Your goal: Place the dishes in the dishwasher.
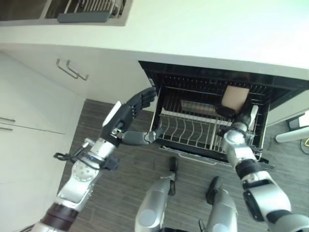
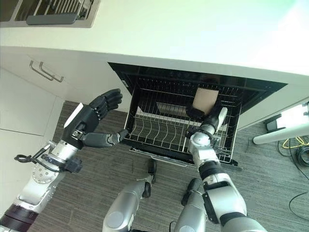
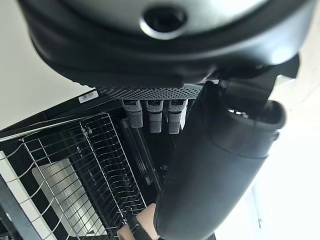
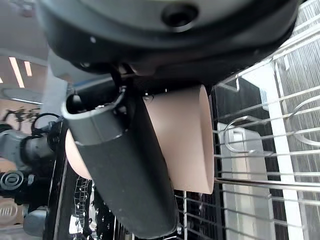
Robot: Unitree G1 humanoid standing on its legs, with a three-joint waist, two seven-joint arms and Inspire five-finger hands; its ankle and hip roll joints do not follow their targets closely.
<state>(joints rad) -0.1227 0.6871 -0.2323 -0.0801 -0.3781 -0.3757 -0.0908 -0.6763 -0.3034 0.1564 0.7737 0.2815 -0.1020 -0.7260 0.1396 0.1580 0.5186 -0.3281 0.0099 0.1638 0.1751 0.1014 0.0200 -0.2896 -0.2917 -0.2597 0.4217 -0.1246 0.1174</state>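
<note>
The dishwasher [image 1: 289, 84] stands open under the white counter, its wire rack [image 1: 186, 130] pulled out over the floor. My right hand [image 1: 226, 111] is over the rack's right side, shut on a tan cup [image 1: 235, 96] [image 4: 182, 140] with the thumb [image 4: 120, 165] across its side. My left hand [image 1: 129, 112] hovers open beside the rack's left edge, fingers straight, thumb [image 1: 140, 137] pointing toward the rack. In the left wrist view the rack [image 3: 85, 175] lies past the fingers [image 3: 152, 114].
White cabinet doors with metal handles [image 1: 72, 70] stand at the left. A sink with a dish drainer [image 1: 84, 12] is set in the counter at the top left. A white post [image 1: 292, 135] and cables lie on the floor at the right.
</note>
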